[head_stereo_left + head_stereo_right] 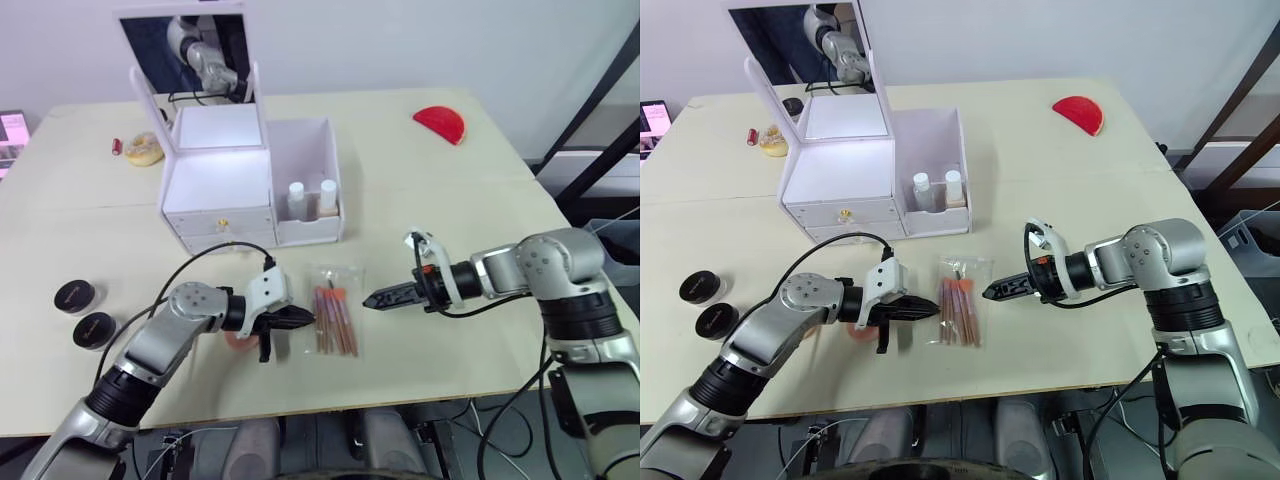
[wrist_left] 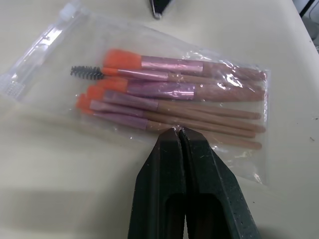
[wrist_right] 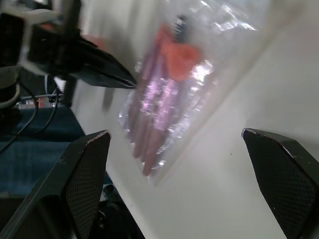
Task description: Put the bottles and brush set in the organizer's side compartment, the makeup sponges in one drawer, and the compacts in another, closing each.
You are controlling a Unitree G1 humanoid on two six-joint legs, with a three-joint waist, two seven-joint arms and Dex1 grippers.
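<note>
We are on the brush set (image 1: 333,320), lying on the surface (image 1: 450,200). Our left gripper (image 1: 297,319) is clenched at the bag's edge; our right gripper (image 1: 385,297) is released. Next comes grasping the bag.

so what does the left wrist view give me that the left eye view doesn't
Left wrist view: close detail of the brush set, with orange bristles, pink ferrules and a black spoolie, and the left hand shut at the bag's edge. Left eye view: the organizer, two bottles in its side compartment, two compacts at the table's left, and the right hand facing the bag. Shared: the bagged brush set and the left hand.
</note>
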